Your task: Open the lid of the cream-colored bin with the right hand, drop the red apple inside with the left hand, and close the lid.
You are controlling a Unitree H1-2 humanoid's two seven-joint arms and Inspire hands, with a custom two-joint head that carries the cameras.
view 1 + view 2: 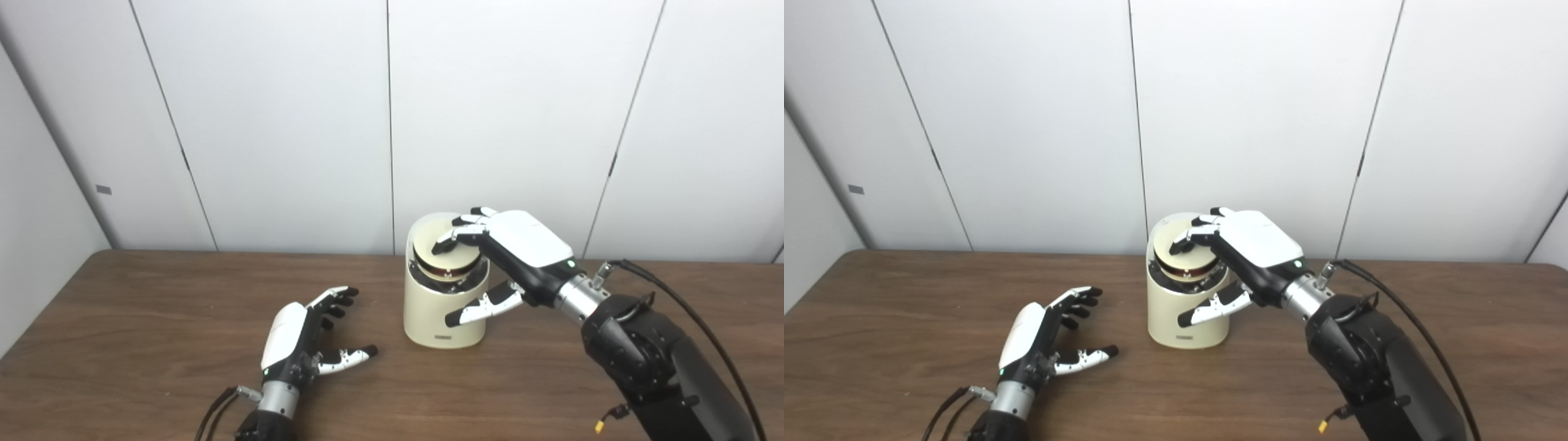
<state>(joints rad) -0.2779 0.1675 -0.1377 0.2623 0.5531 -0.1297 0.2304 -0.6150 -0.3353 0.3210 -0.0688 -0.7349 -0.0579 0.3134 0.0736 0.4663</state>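
Cream-colored bin (446,306) near the table's (153,318) far edge. Right hand (508,257) rests fingertips on the tilted lid (446,251), gripping nothing. Left hand (300,337), open and empty, lies just left; no apple visible.

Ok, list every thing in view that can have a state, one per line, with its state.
cream-colored bin: upright on the table, apart from the left hand.
lid: tilted in the bin's opening, partly open, dark gap under its front edge.
right hand: fingers on top of the lid, thumb in front of the bin.
left hand: open, empty, low over the table.
red apple: not in view.
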